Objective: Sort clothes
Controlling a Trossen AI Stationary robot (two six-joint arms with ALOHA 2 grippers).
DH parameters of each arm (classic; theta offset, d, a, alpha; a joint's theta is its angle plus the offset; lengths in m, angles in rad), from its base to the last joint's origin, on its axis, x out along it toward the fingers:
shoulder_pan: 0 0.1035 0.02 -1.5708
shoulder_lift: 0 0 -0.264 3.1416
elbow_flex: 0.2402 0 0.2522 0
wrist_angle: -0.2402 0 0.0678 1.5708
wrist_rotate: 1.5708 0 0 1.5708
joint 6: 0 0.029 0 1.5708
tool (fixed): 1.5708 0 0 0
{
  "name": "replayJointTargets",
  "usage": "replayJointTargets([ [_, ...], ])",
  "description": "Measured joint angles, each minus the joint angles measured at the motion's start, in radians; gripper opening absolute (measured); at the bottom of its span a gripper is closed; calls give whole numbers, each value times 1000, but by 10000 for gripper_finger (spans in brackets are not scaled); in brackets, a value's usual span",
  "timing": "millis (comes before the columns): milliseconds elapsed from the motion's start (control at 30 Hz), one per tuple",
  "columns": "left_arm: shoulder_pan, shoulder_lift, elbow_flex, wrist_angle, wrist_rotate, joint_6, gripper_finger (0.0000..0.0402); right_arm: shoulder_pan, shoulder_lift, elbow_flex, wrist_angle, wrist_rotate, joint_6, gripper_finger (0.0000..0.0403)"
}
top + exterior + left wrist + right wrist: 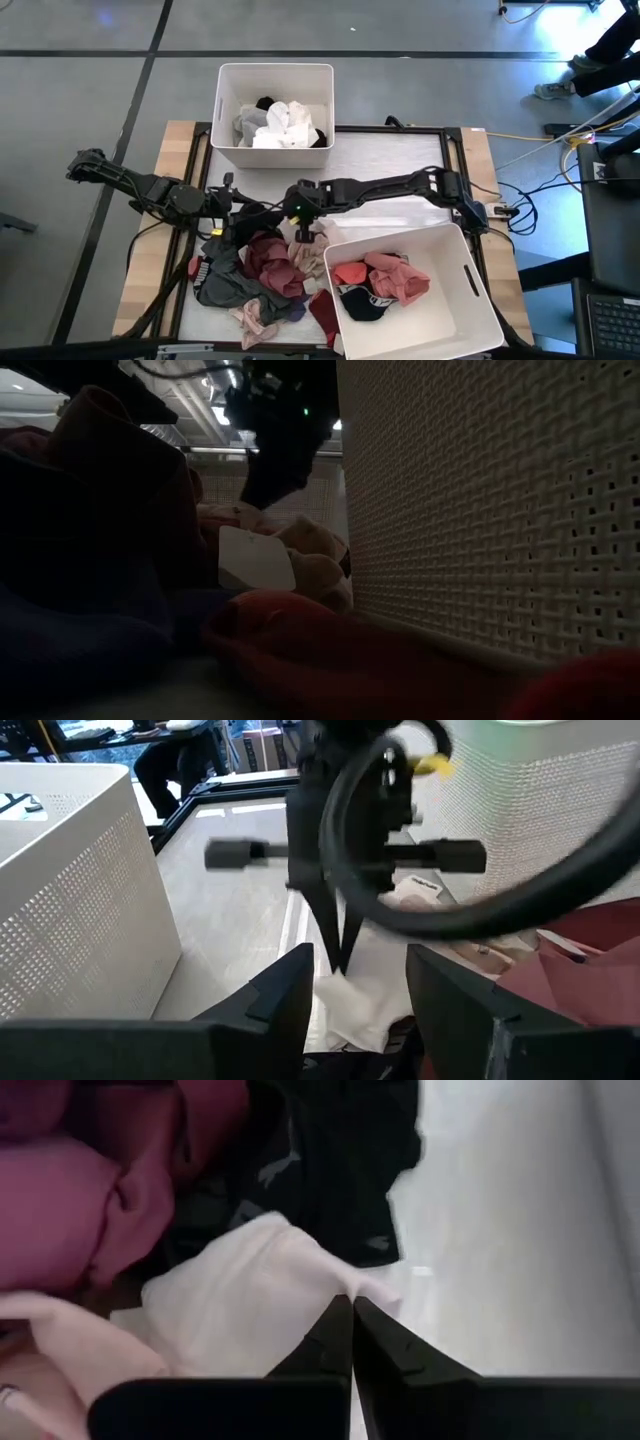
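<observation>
**Clothes pile on the table, with the right gripper pinching a white garment**

Clothes point(262, 275) seen from overhead: a loose heap of maroon, grey, pink and beige pieces lies on the table point(400, 165), just beside the near bin point(480, 300), which already holds pink, salmon and black items. The far bin point(228, 105) holds white, grey and black ones — apparently a split by colour. The right gripper point(302, 236) reaches down at the heap's upper edge; the left gripper point(232, 210) waits close beside it, at the heap's left.

Table-level view: dark and maroon fabric fills the foreground against the perforated bin wall, with a white tag point(256, 559) among the folds; the right arm descends behind.

Left wrist view: the left gripper point(358, 982) has its fingers spread and nothing between them. Ahead, the right arm's fingers come together in a point on a white garment point(355, 995) — probably the next piece to be lifted.

Right wrist view: the right gripper point(352, 1312) is closed, its tips pressed together at the edge of the white garment, a soft, creased piece lying over black fabric point(330, 1170), with maroon cloth point(75, 1200) beside. The pinch takes only a fold, so the hold looks slight.
</observation>
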Motion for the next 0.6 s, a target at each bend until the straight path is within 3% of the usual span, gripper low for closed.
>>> replayJointTargets([
  [600,0,0,0,-1,0,0,153,56,-2,392,-348,229,-97,1],
])
